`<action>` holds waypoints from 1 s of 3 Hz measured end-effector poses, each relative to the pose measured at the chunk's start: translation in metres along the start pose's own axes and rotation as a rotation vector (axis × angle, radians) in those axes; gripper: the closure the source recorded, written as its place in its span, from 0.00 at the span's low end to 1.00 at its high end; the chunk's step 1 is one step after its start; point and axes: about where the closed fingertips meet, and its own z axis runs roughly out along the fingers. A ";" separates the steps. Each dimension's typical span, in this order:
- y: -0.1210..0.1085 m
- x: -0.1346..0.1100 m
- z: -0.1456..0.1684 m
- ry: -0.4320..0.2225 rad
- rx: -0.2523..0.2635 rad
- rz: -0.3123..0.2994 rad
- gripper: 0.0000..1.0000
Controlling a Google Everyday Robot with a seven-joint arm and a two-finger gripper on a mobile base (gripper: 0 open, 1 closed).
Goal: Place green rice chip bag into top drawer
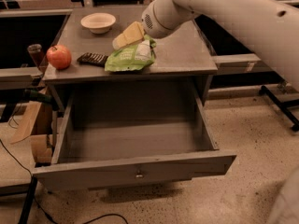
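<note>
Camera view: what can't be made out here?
gripper, at the rear edge of the green rice chip bag: contact unclear; it hides that edge.
top drawer: front floor strip hidden by its front panel.
arm: cut off by top and right edges.
snack bar: print too small.

A grey bench point(187, 55) carries a white bowl point(98, 22) at its back left. A red apple point(59, 56) sits near the front left edge, with a dark ridged snack bar point(92, 58) just beside it on the right. The gripper point(121, 39) hangs over the bench, right of the bowl. A cardboard box point(31, 125) stands on the speckled floor point(252, 125), left of the bench.
</note>
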 end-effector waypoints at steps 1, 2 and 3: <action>0.002 0.003 0.031 0.044 0.047 0.094 0.00; 0.010 0.014 0.060 0.104 0.075 0.185 0.00; 0.018 0.020 0.080 0.146 0.084 0.222 0.00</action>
